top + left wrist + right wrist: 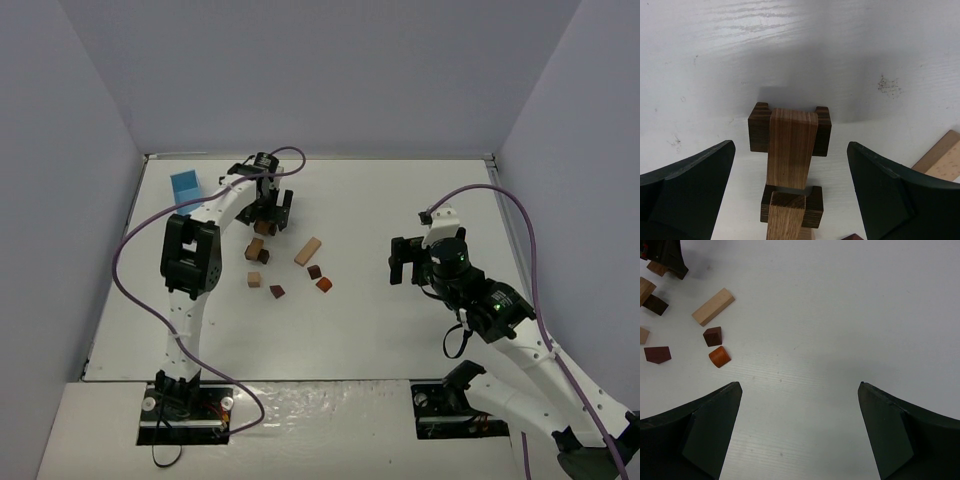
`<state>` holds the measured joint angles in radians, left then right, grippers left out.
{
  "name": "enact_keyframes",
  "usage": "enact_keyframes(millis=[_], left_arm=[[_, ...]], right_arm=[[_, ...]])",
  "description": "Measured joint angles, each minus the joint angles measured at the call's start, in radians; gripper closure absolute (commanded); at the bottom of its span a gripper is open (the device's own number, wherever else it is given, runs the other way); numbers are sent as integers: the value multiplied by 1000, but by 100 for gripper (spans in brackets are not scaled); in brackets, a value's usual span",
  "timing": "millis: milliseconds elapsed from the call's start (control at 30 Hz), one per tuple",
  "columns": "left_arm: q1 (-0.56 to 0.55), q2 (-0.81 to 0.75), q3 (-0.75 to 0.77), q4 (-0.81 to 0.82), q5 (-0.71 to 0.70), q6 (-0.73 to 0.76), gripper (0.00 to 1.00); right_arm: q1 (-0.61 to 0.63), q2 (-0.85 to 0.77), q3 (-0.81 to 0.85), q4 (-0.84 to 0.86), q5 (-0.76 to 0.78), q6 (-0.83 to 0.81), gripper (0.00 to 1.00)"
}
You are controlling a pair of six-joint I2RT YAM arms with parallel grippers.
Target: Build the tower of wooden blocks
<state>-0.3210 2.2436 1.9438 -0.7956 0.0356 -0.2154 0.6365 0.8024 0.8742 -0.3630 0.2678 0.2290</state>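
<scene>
- The left gripper [791, 150] has its fingers spread wide and pinches nothing. It hangs low over the far-left part of the table [400, 200], just right of the light blue box [185, 186].
- Some blocks for the tower [256, 247] sit directly under that gripper. In the left wrist view, a brown bar [791, 145] seems seated in the notch of a dark notched block [759, 131].
- The bar is centred between my fingers and touches neither. A second dark notched block [812, 206] with another brown piece [785, 215] lies in line with it, nearer the camera.
- Key relation: the bar's long axis runs straight away from the wrist camera, so the fingers flank its long sides.
- The loose wood blocks [314, 271] lie just right of the notched blocks: a tan bar [713, 307], an orange piece [720, 356] and a maroon wedge [657, 354].
- The right gripper [800, 385] is wide apart and empty, over bare table well right of the blocks.
- Judgement: the left arm is far nearer, so the next pick is its job. The tan bar lies diagonally, so the wrist would need turning.
</scene>
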Motion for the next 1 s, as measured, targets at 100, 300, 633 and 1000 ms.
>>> enact_keyframes(millis=[100, 300, 633, 1000], left_arm=[[0, 4, 10, 0, -6, 2, 16], [1, 19, 21, 0, -9, 3, 20], [2, 25, 21, -1, -6, 3, 27], [2, 36, 21, 0, -7, -10, 35]], right_arm=[[0, 0, 0, 0, 5, 6, 0], [0, 0, 0, 0, 8, 10, 0], [0, 0, 0, 0, 13, 17, 0], [0, -2, 0, 0, 13, 36, 0]])
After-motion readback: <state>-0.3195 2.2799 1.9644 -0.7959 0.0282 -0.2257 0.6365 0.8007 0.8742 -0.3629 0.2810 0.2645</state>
